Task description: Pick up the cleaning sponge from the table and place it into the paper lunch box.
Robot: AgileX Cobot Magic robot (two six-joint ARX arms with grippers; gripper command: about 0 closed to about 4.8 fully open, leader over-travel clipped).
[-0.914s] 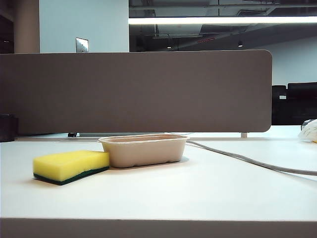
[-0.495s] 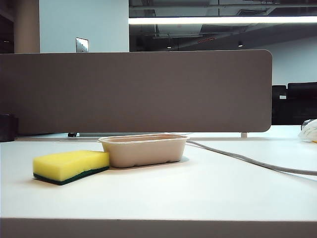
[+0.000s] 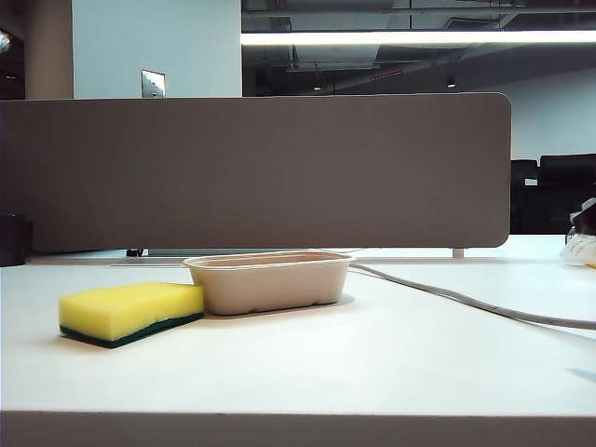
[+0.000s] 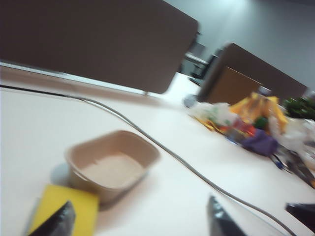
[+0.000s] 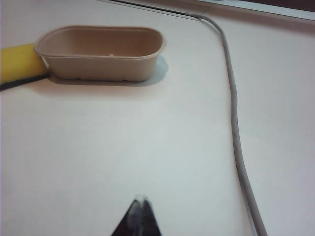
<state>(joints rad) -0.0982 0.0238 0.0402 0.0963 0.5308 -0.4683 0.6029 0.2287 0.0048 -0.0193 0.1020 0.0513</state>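
Broad white counter (image 3: 372, 363), brown-grey divider panel (image 3: 261, 172) behind, grey cable (image 3: 466, 300) trailing across. Rectangular yellow foam sponge with dark green scouring base (image 3: 130, 313) flat on counter, touching end of shallow beige moulded-pulp lunch box (image 3: 270, 281); box empty. Left tool (image 4: 140, 221) still off to side of sponge, fingers spread wide, holding nothing. Right tool (image 5: 139, 216) pinched closed, empty, well apart from box. Approach step in hand; next, probably lower left tool astride sponge and close.
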